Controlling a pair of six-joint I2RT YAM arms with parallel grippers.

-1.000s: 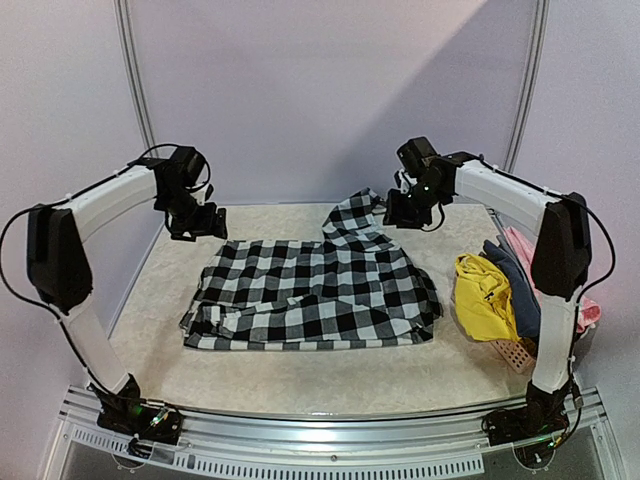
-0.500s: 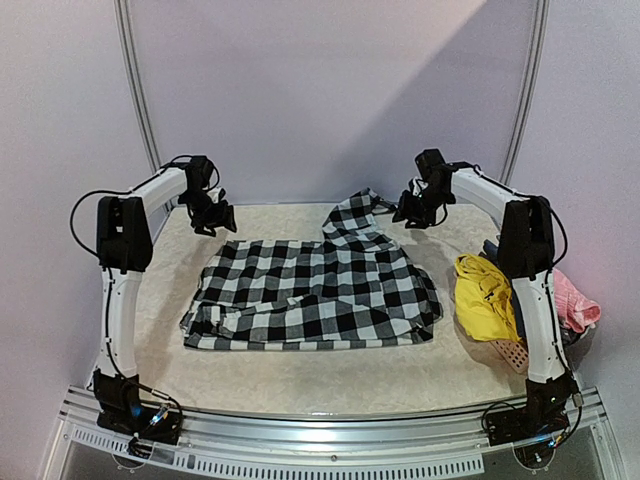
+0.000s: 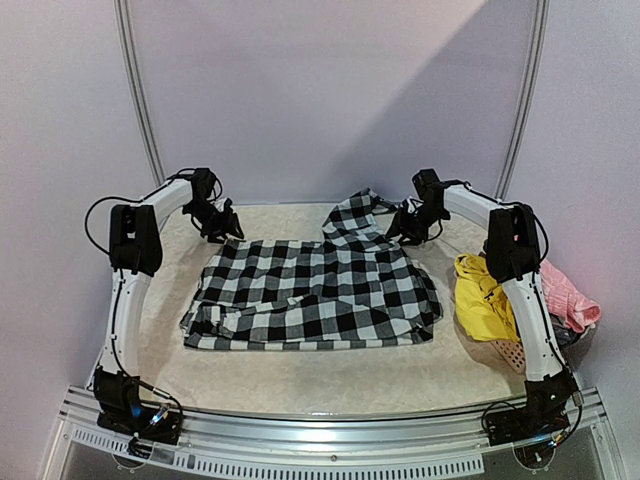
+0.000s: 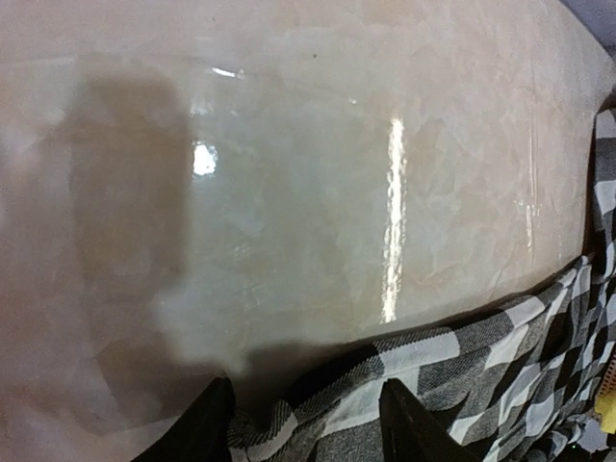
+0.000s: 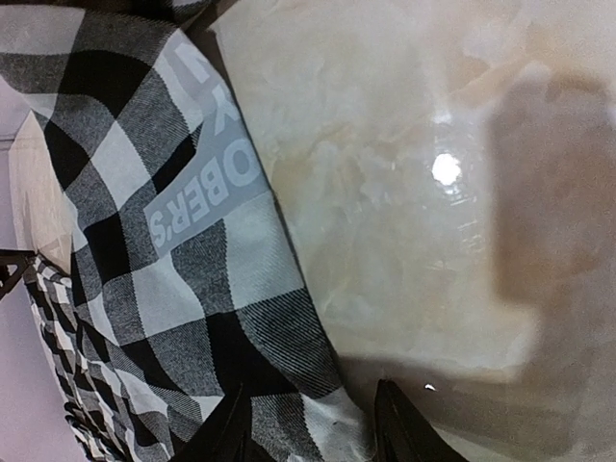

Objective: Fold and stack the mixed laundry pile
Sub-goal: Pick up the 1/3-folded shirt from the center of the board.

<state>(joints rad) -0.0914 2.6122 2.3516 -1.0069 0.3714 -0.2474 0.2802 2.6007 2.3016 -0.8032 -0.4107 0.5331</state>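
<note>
I count one table (image 3: 300, 385), bare along the lower frame. One checked shirt (image 3: 315, 295) lies spread at centre. One yellow garment (image 3: 480, 295) and one pink garment (image 3: 570, 300) sit at the right edge. Left gripper (image 4: 308, 423) and right gripper (image 5: 313, 423) are each half-spread astride the shirt's upper edge.

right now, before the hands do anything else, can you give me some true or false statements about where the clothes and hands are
1. The checked shirt lies spread across the middle of the table. True.
2. The yellow garment sits at the table's left side. False: the yellow garment is at the right, by the basket.
3. The left hand has its fingers apart with the shirt's edge between them. True.
4. The right hand hangs over the yellow garment. False: the right hand is at the checked shirt, near its printed label.
5. The pink garment is stacked on the checked shirt. False: the pink garment lies at the far right, apart from it.
</note>
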